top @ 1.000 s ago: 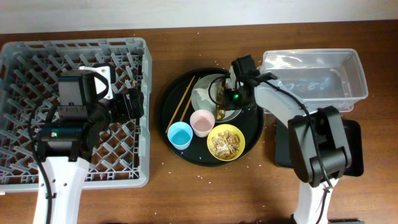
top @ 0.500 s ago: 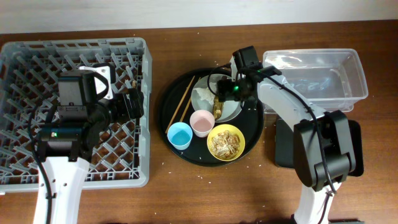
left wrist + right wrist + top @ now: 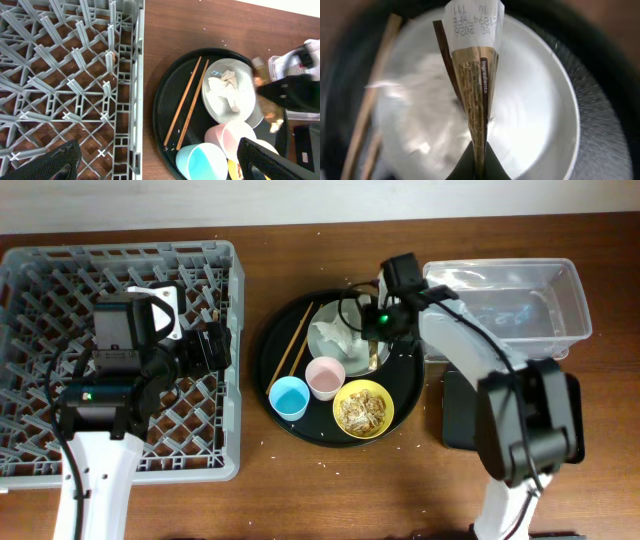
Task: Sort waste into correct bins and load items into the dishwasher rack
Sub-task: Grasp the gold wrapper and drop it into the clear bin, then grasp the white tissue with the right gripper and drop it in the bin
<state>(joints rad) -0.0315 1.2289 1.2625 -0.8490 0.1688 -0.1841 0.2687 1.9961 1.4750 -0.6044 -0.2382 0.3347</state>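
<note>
My right gripper [image 3: 479, 162] is shut on the gold-brown wrapper [image 3: 476, 75] and holds it above the pale plate [image 3: 540, 90]. In the overhead view this gripper [image 3: 383, 330] is over the plate's right side. The white napkin [image 3: 330, 338] lies on the plate [image 3: 352, 365]. Chopsticks [image 3: 292, 340], blue cup [image 3: 289, 397], pink cup [image 3: 325, 377] and a yellow bowl [image 3: 363, 408] of food scraps sit on the round black tray [image 3: 272, 355]. My left gripper [image 3: 162, 167] is open and empty over the right edge of the grey rack [image 3: 50, 280].
The clear tub [image 3: 505, 305] stands right of the round tray, close to my right arm. The shallow black tray bin [image 3: 572, 415] lies in front of it, partly under the arm. Crumbs are scattered on the wooden table [image 3: 330, 480].
My right gripper has risen a little above the plate with the wrapper in it. The left arm has not moved.
</note>
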